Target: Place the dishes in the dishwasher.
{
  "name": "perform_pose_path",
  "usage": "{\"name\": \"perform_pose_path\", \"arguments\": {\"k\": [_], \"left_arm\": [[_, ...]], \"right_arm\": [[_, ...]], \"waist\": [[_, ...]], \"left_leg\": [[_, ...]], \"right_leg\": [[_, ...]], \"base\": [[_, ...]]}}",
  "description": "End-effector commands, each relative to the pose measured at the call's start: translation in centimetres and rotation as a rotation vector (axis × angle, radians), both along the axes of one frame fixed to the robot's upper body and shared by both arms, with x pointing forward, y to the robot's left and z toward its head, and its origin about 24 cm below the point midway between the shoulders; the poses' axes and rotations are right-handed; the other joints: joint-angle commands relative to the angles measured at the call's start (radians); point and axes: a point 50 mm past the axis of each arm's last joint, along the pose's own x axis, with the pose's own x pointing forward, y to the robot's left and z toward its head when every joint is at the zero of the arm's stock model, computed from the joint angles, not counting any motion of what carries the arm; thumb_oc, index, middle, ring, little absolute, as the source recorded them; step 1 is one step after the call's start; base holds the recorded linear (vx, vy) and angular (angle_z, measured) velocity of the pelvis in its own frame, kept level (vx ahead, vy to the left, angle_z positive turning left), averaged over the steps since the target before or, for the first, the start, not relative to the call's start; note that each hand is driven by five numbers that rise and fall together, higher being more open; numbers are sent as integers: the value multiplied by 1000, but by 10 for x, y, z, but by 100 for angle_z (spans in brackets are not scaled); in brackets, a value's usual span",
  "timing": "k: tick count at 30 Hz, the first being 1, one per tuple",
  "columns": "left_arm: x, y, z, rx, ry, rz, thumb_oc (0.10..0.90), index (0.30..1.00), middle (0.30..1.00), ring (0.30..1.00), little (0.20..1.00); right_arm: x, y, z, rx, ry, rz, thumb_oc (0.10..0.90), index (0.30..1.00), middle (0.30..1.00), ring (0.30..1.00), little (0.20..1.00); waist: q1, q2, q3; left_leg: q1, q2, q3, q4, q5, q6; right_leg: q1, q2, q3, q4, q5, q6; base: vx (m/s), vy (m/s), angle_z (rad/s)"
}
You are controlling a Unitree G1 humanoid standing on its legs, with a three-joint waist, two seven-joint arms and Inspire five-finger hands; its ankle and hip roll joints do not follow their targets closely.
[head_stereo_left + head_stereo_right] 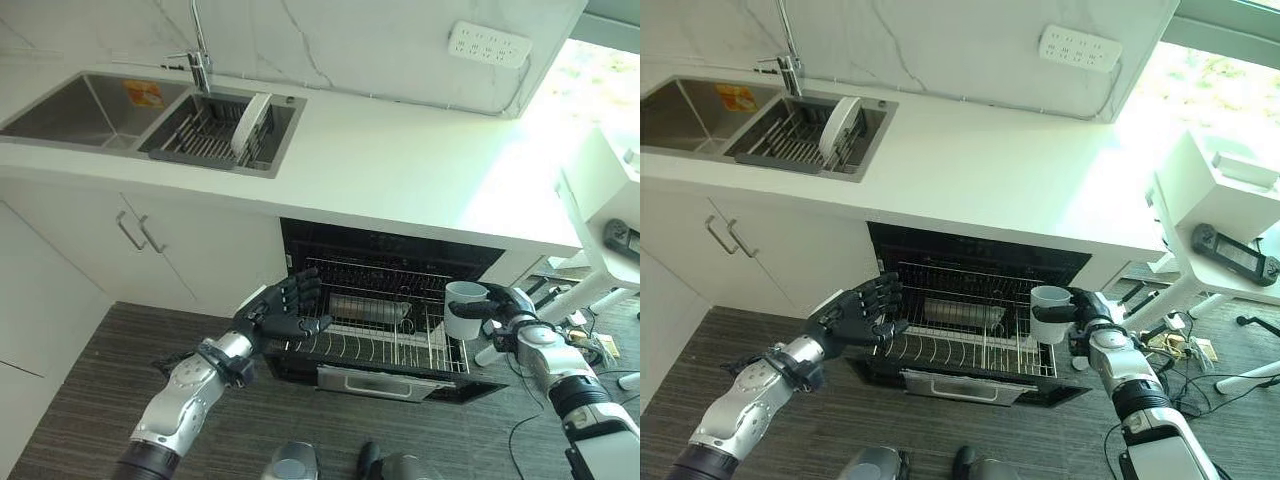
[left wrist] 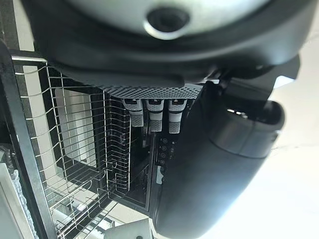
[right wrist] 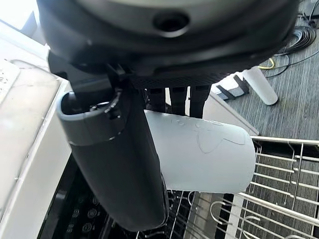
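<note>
Right hand point(image 1: 500, 305), at the right of the frame, has thumb and fingers curled round a white mug point(image 1: 464, 309). The mug is upright, mouth up, held above the right edge of the pulled-out wire rack point(image 1: 385, 345); whether it touches the rack cannot be told. The right wrist view shows the thumb lying along the mug's side and the fingers wrapped behind it.

Left hand point(image 1: 285, 311), centre-left of the frame, is at the rack's left front corner, fingers bent loosely and spread, pinching nothing. Whether it touches the rack cannot be told.

The rack stands out from the open dishwasher point(image 1: 390, 250) under the white tabletop point(image 1: 400, 160). A metal tray point(image 1: 368, 306) shows beneath the rack, toward the back.

Upper left of the frame: a double sink point(image 1: 80, 112) set in the tabletop, its right basin holding a drainer basket point(image 1: 200, 135) with a white plate point(image 1: 251, 122) standing on edge. A tap point(image 1: 200, 60) rises behind it.

A power strip point(image 1: 490, 44) is fixed to the wall, upper right.
</note>
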Motion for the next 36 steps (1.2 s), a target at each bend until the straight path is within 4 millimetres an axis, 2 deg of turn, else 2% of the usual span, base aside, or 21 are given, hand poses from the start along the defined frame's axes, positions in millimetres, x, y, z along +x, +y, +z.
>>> {"name": "perform_pose_path", "arguments": {"k": [1, 5, 6, 8, 10, 12, 14, 17, 19, 20, 21, 22, 27, 36], "left_arm": [[-4, -26, 36, -106, -177, -111, 800, 900, 900, 900, 900], [-11, -25, 32, -120, -166, -101, 800, 900, 900, 900, 900], [-11, -26, 36, -133, -183, -98, 800, 900, 900, 900, 900], [-9, -26, 40, -144, -207, -99, 800, 900, 900, 900, 900], [9, -29, 72, -184, -365, -112, 800, 900, 900, 900, 900], [27, -28, 108, -202, -507, -118, 800, 900, 900, 900, 900], [40, -28, 143, -207, -626, -119, 800, 900, 900, 900, 900], [43, -30, 157, -213, -680, -116, 800, 900, 900, 900, 900], [43, -32, 163, -215, -697, -115, 800, 900, 900, 900, 900], [43, -33, 164, -217, -703, -115, 800, 900, 900, 900, 900], [44, -34, 166, -218, -708, -117, 800, 900, 900, 900, 900], [44, -35, 168, -218, -713, -119, 800, 900, 900, 900, 900], [43, -38, 173, -221, -745, -135, 800, 900, 900, 900, 900], [42, -35, 173, -227, -758, -139, 800, 900, 900, 900, 900]], "right_arm": [[15, -20, 37, -52, -140, -33, 400, 300, 300, 300, 300], [11, -25, 34, -31, -131, -55, 400, 300, 300, 300, 300], [15, -29, 42, -43, -147, -58, 400, 300, 300, 300, 300], [20, -32, 53, -52, -173, -65, 400, 300, 300, 300, 300], [49, -35, 115, -101, -342, -84, 400, 300, 300, 300, 300], [69, -26, 168, -131, -490, -90, 400, 300, 300, 300, 300], [80, -14, 211, -147, -610, -99, 400, 300, 300, 300, 300], [80, -13, 226, -146, -656, -113, 400, 300, 300, 300, 300], [79, -16, 229, -143, -667, -121, 411, 316, 316, 316, 316], [79, -17, 231, -146, -675, -125, 571, 556, 556, 556, 556], [78, -18, 234, -147, -684, -128, 631, 646, 646, 646, 646], [78, -19, 237, -151, -695, -128, 800, 900, 900, 900, 900], [76, -18, 260, -181, -767, -129, 800, 900, 900, 900, 900], [76, -14, 274, -227, -780, -77, 800, 900, 900, 900, 900]], "waist": [[2, 19, -85], [-4, 45, -66], [-7, 63, -51], [-7, 77, -37], [-7, 118, 38], [-13, 137, 104], [-20, 148, 162], [-24, 150, 188], [-24, 151, 191], [-24, 151, 191], [-23, 151, 191], [-24, 150, 191], [-20, 144, 191], [-18, 132, 191]], "left_leg": [[-35, 25, -44, -57, 73, -35], [-31, 17, -56, -57, 91, -40], [-46, 13, -61, -57, 102, -41], [-66, 10, -64, -57, 108, -42], [-183, -11, -75, -57, 114, -41], [-283, -25, -77, -57, 117, -40], [-374, -36, -78, -57, 131, -36], [-414, -43, -80, -57, 137, -32], [-430, -46, -82, -57, 138, -31], [-436, -46, -82, -57, 138, -31], [-440, -47, -82, -57, 137, -32], [-443, -47, -82, -57, 136, -33], [-453, -52, -81, -57, 130, -37], [-437, -54, -72, -57, 118, -38]], "right_leg": [[5, -55, 32, 11, 3, 96], [8, -61, 42, 11, 15, 92], [-8, -66, 45, 11, 22, 91], [-28, -70, 45, 11, 26, 91], [-136, -82, 43, 11, 26, 96], [-228, -86, 45, 11, 27, 100], [-316, -88, 48, 11, 36, 99], [-356, -89, 45, 11, 39, 94], [-371, -90, 41, 11, 38, 92], [-376, -92, 37, 11, 37, 92], [-380, -92, 35, 11, 36, 92], [-383, -92, 33, 11, 35, 91], [-394, -92, 26, 11, 27, 89], [-385, -89, 27, 11, 21, 89]], "base": [[209, -1, 6], [127, 4, 0], [0, 0, 0], [-207, 17, -1], [-809, 32, 4], [-848, 2, -2], [-601, -20, -4], [-195, -12, 8], [-64, -1, 0], [-45, 3, 2], [-37, 2, 3], [-20, 1, 3], [-51, 16, 9], [-15, 24, 1]]}}
